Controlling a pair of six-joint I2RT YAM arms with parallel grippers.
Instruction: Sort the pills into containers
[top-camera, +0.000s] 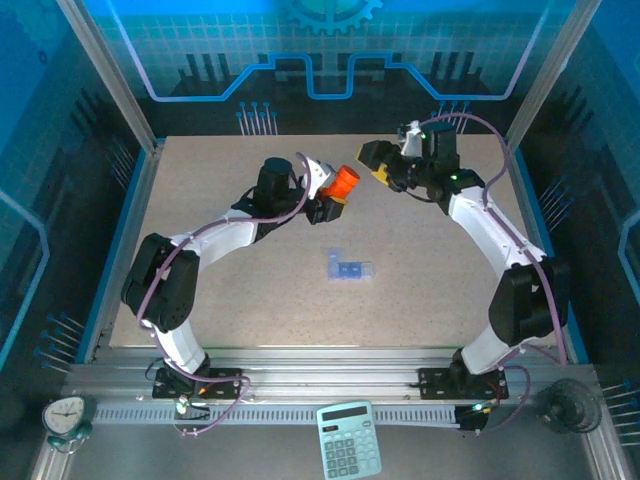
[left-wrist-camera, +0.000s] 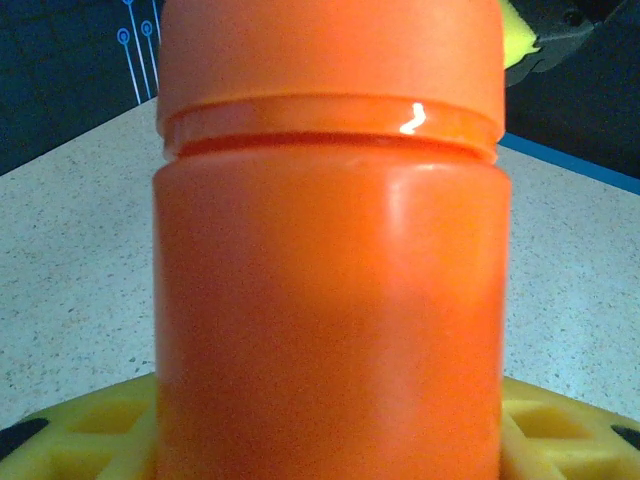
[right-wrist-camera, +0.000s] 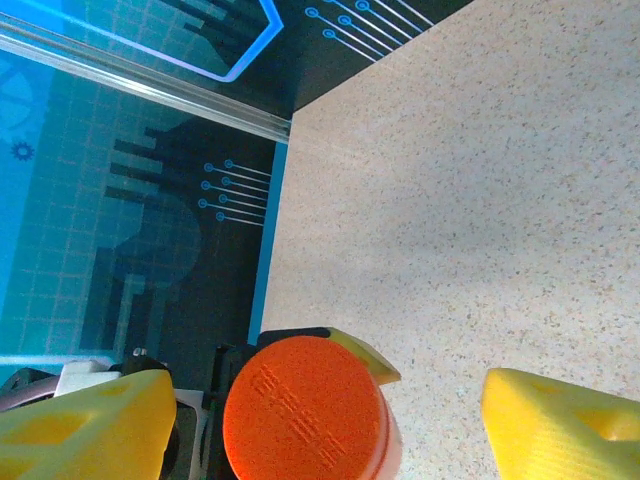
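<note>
The pill box (top-camera: 348, 268) is lying flat on the speckled surface (top-camera: 230, 300), roughly midway between the two arms and nearer to their bases than either hand is reaching. It is sitting well apart from both hands, with nothing touching it. Its translucent blue compartments are showing a darker blue patch inside, but what is in them is too small to tell.

Farther back, the left hand (top-camera: 335, 193) is pinching an orange bottle (top-camera: 347, 180) around its body. In the left wrist view the bottle is standing between the two yellow fingers (left-wrist-camera: 90, 430), its orange cap on.

The right hand (top-camera: 378, 165) is hovering just beside the bottle's capped end, facing the left hand. In the right wrist view its yellow fingers (right-wrist-camera: 85, 430) are standing spread wide, one on each side of the round cap (right-wrist-camera: 305, 412), with a clear gap on both sides, so it is gripping nothing. The cap is pointing straight at that camera, its raised lettering facing up at the lens.

Both hands are working beyond the pill box — it is lying between them and the arm bases.
</note>
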